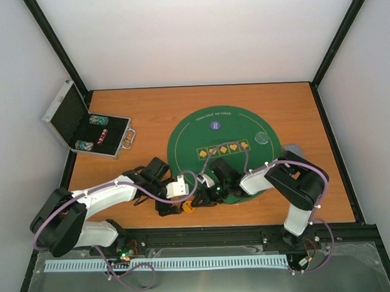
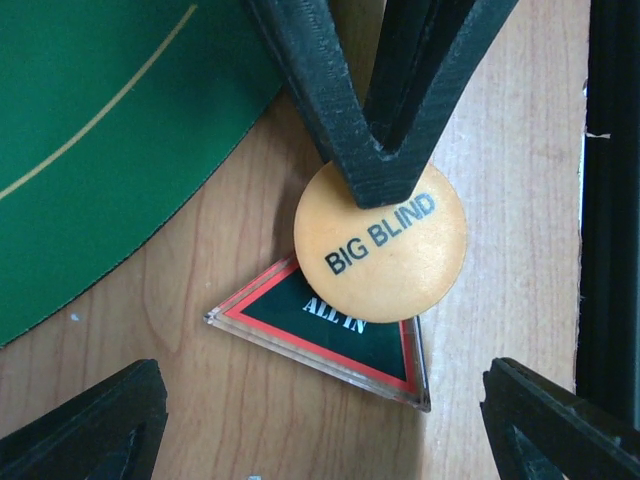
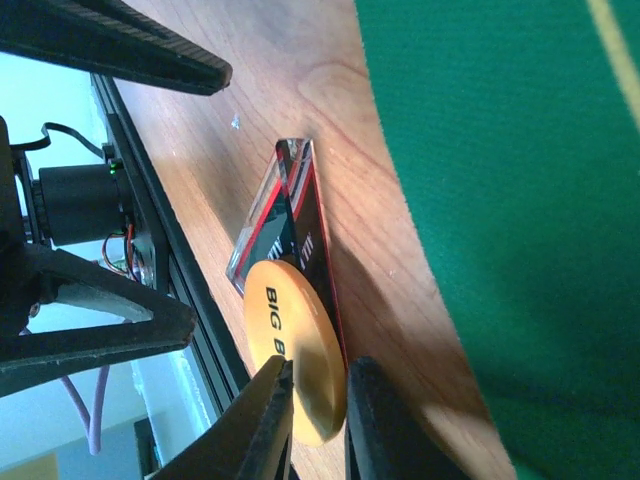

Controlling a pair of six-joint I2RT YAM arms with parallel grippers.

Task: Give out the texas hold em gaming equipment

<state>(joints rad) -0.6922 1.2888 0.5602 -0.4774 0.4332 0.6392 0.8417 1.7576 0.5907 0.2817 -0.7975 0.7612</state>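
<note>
**Top external.** Both arms meet at the near edge of the tabletop (image 1: 148,109), just off the near-left rim of the green poker mat (image 1: 188,136). The orange BIG BLIND chip (image 1: 189,207) sits there over bare wood, between the left gripper (image 1: 173,205) and the right gripper (image 1: 202,197). A purple chip (image 1: 215,126) and a clear disc (image 1: 262,138) lie on the mat. The open silver case (image 1: 67,119) stands near the far-left corner.

**Left wrist.** The left gripper's jaws are spread wide and hold nothing. They hover over the chip, which overlaps one corner of the red-edged ALL IN triangle (image 2: 340,340).

**Right wrist.** The right gripper's fingers (image 3: 262,425) pinch the chip's rim from both sides. The chip lies nearly flat, its edge over the triangle.

**Step in hand.** This appears to be the pick-up of the blind chip. The next move calls for a straight lift that clears the triangle without dragging it, then a carry onto the mat. The grip on the rim is thin and may slip.
</note>
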